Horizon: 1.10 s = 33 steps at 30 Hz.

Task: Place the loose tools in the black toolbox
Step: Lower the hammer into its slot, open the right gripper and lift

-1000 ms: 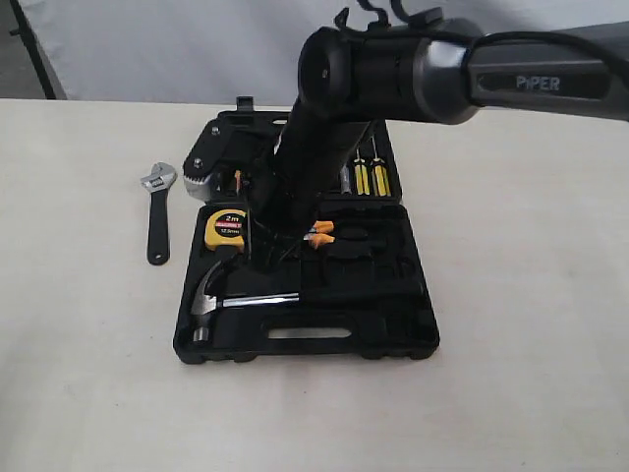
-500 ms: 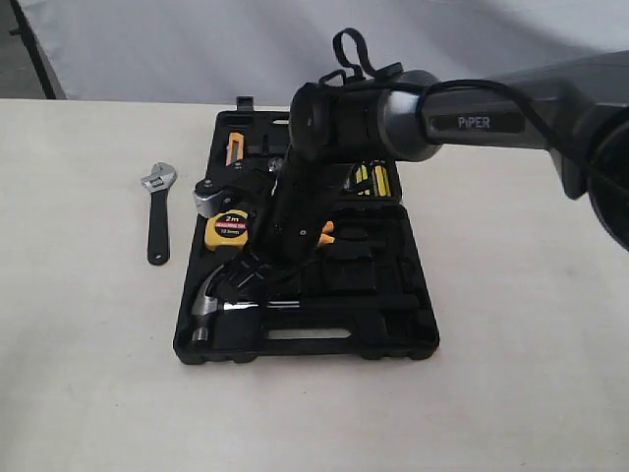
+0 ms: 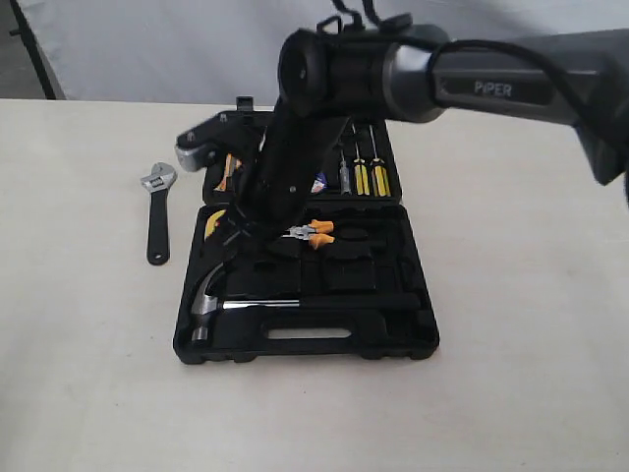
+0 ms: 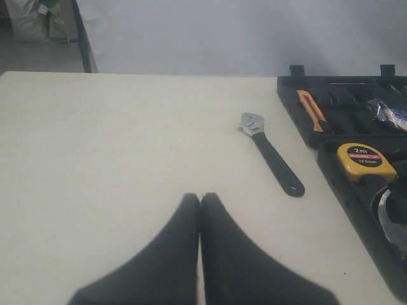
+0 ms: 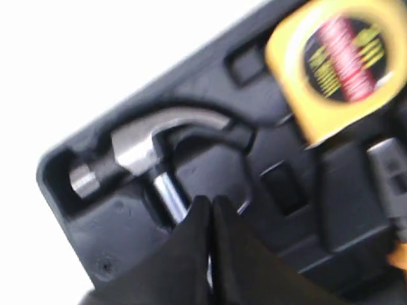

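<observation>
The black toolbox [image 3: 418, 339] lies open in the middle of the table. The hammer [image 3: 208, 301] rests in a recess of the near half, and its steel head [image 5: 137, 149] shows in the left part of the right wrist view. My right gripper [image 3: 229, 239] is shut and empty just above the hammer's neck, its tips [image 5: 210, 201] pressed together. The adjustable wrench [image 3: 155, 211] lies loose on the table left of the box, also seen as the wrench [image 4: 270, 152] ahead of my left gripper [image 4: 201, 196], which is shut over bare table. A bit of blue-and-white label [image 3: 319, 183] shows in the far half.
The yellow tape measure [image 4: 364, 159] sits in the near half, mostly hidden by my right arm in the exterior view. Orange-handled pliers [image 3: 316, 234] and yellow screwdrivers [image 3: 370, 177] lie in their recesses. My right forearm [image 3: 295, 138] crosses above the box.
My right gripper closed from slightly open and, after dipping onto the hammer's head end, drew back up toward the hinge. The hammer stays in its recess. The wrench has not moved.
</observation>
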Available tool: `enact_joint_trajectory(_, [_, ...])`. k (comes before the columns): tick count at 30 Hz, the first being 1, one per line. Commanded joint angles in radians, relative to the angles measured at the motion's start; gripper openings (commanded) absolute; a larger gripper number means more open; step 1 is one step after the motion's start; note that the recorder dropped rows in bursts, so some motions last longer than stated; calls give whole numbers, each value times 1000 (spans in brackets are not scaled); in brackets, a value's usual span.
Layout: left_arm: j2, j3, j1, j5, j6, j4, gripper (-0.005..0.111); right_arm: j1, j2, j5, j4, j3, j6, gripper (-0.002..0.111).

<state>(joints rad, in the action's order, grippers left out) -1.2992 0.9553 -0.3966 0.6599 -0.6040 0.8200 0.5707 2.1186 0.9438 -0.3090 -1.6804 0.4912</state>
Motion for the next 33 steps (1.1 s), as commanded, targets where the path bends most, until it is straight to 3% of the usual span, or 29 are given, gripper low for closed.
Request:
enact_joint_trajectory(1, [8,-9,3,-17,-10,-14,1,2,-20,0,18,-56,-154,0])
enact_joint_trajectory(8, [8,-9,3,-17,-10,-14,1,59,18,-16,64,-168,-307,0])
enact_joint_trajectory(13, [8,-9,3,-17,-10,-14,1,74,83,108,261,-218,-421,0])
enact_joint_trajectory(17, [8,-9,3,-17,-10,-14,1,36,126,217,315,-218,-456,0])
enact_joint_trajectory(23, [8,-9,3,-17,-10,-14,1,-28,157,192,320,-162,-513,0])
enact_joint_trajectory(33, [8,-9,3,-17,-10,-14,1,-30,157,91,260,-27,-491,0])
